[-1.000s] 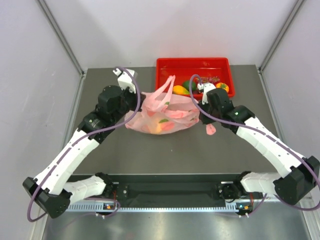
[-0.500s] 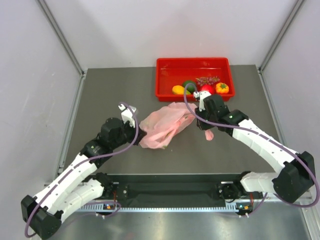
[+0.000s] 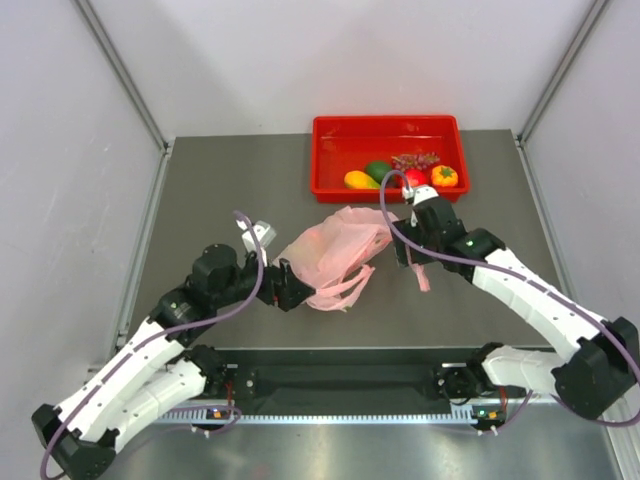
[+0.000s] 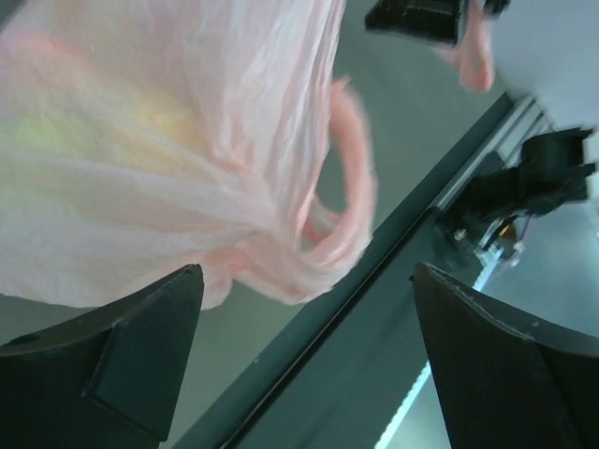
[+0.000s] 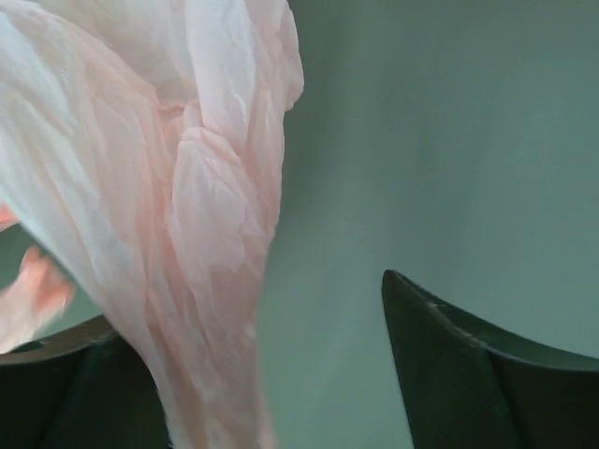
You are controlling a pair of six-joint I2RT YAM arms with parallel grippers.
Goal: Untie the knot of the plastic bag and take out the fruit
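Left gripper (image 3: pixel 284 290), jaws wide and empty, faces the plastic bag (image 3: pixel 335 255) at mid-frame. It should close on the knot (image 4: pixel 276 262), seemingly the bunched twist beside the handle loop (image 4: pixel 360 178). Right gripper (image 3: pixel 405 248) beyond is spread less wide, with film draped alongside, and should anchor the bag's far edge.

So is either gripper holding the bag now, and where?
Nothing is clamped. Left gripper stands open at the plastic bag's near end; right gripper is open too, with film only draped across one finger.

Crumpled plastic bag (image 3: pixel 335 258) before red tray (image 3: pixel 370 140)
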